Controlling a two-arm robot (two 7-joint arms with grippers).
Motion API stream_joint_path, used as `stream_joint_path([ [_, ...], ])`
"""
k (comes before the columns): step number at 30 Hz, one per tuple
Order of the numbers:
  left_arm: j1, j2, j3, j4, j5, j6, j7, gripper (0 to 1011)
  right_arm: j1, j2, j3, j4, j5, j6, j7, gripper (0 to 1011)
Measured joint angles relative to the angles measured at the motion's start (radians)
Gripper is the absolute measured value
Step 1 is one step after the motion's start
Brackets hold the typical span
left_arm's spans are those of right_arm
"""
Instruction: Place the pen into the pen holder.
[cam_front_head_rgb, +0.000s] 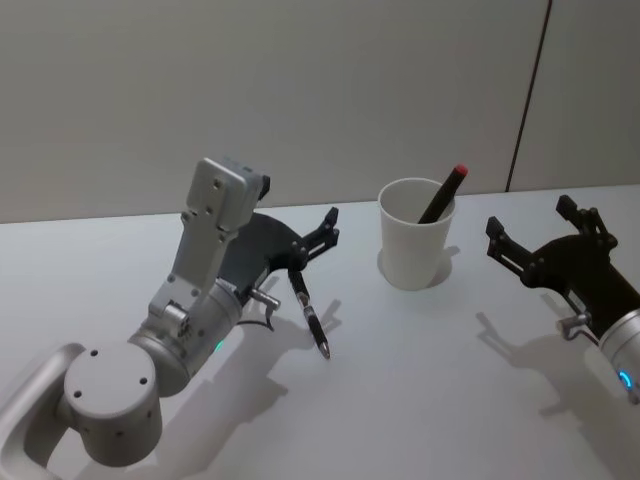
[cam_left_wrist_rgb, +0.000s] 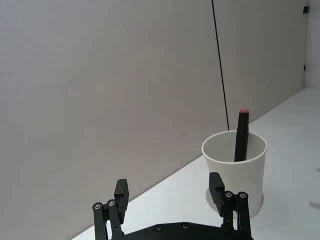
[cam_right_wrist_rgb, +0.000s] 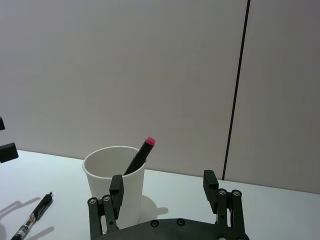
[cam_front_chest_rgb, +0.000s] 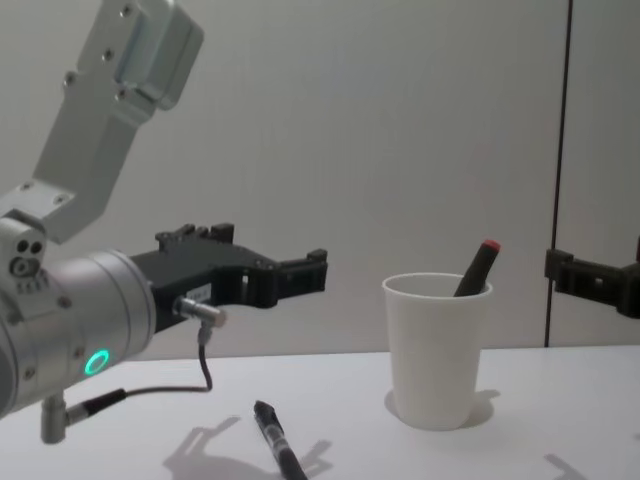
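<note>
A black pen (cam_front_head_rgb: 311, 318) lies flat on the white counter (cam_front_head_rgb: 420, 400). The left gripper (cam_front_head_rgb: 315, 240) hangs just over it, jaws released and empty. Farther back stands the pen holder (cam_front_head_rgb: 412, 250) with a red-topped pen (cam_front_head_rgb: 445, 192) leaning inside. The right gripper (cam_front_head_rgb: 530, 218) is near the holder, jaws released too.

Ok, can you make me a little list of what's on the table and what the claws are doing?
cup: white paper, upright on the table
red-tipped pen: standing in the cup, leaning on its rim
black pen: lying flat on the table, left of the cup
left claw: open, in the air near the black pen
right claw: open, empty, right of the cup
</note>
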Motion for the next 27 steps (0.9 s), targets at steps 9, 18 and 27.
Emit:
stream_joint_path([
  [9, 0.034, 0.015, -0.001, -0.039, -0.038, 0.06, 0.013, 1001, 0.0, 0.0, 0.0, 0.0, -0.001, 0.0, 0.0, 1001],
  [18, 0.062, 0.024, 0.002, -0.068, -0.068, 0.131, 0.027, 1001, 0.0, 0.0, 0.0, 0.0, -0.001, 0.0, 0.0, 1001],
  [27, 0.072, 0.021, 0.006, -0.08, -0.083, 0.196, 0.027, 1001, 0.0, 0.0, 0.0, 0.0, -0.001, 0.0, 0.0, 1001],
])
